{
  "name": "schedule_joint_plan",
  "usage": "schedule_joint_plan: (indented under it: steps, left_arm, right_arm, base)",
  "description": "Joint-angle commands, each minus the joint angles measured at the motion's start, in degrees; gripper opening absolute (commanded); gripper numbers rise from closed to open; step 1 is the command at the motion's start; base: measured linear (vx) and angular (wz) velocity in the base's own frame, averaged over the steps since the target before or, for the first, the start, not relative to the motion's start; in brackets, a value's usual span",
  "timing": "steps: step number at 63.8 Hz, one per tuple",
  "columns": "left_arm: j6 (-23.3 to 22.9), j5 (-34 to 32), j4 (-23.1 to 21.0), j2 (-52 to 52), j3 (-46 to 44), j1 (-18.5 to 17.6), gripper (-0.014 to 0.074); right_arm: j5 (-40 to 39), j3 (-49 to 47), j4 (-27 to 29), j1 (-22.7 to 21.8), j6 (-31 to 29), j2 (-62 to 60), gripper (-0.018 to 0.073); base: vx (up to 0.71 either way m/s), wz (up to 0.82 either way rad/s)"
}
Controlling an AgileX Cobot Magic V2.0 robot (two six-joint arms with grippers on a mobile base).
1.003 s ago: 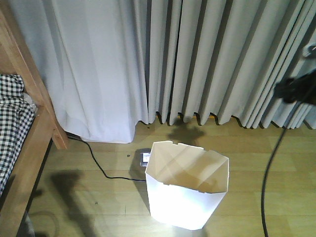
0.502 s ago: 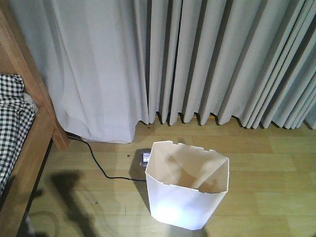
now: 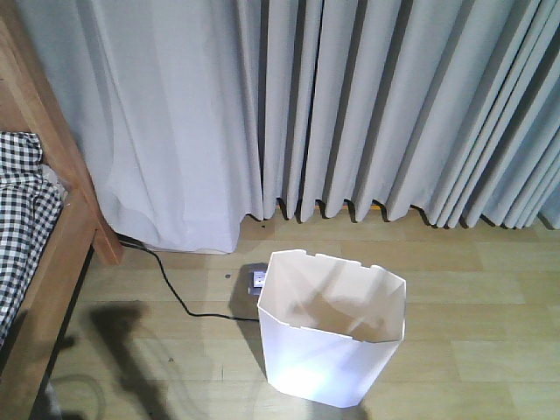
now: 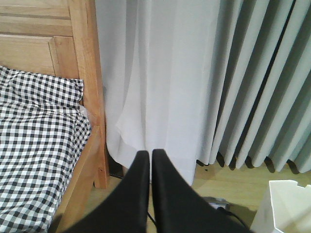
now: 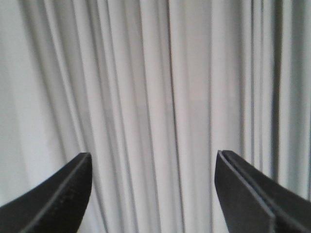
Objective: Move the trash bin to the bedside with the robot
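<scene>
Risk of tipping the white faceted plastic trash bin [image 3: 332,337] near the light wooden bedside [image 3: 54,236], left jaws pressed together, right jaws spread.

White outside and cream inside on the trash bin [image 3: 331,341], with a bright glare spot low on its front wall; pale grey all over the pleated curtains [image 3: 394,105], darker grey in the folds. Light honey-brown wood on the bedside [image 4: 87,97] frame, small black-and-white checks on the bedding [image 4: 39,145], and yellowish light wood planks on the floor [image 3: 472,332]. Plain matt black on the left hand [image 4: 149,160] and the right hand [image 5: 153,167], black also on the thin cable [image 3: 175,297] across the floor.
</scene>
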Motion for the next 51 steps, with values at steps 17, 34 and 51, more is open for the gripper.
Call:
schedule_joint_plan:
  steps: [17, 34, 51]
  left_arm:
    - [-0.25, -3.76, -0.13, -0.81, 0.19, -0.17, -0.0006]
    - [-0.25, -3.76, -0.13, -0.81, 0.19, -0.17, -0.0006]
    - [-0.25, -3.76, -0.13, -0.81, 0.19, -0.17, -0.0006]
  right_arm:
    - [-0.38, -1.60, 0.50, 1.92, -0.45, 0.54, 0.0215]
    - [-0.35, -1.60, 0.70, 1.92, -0.25, 0.54, -0.0010]
    - [-0.35, -1.60, 0.70, 1.92, -0.25, 0.54, -0.0009]
  base:
    - [0.00, 0.00]
    - [0.00, 0.00]
    - [0.00, 0.00]
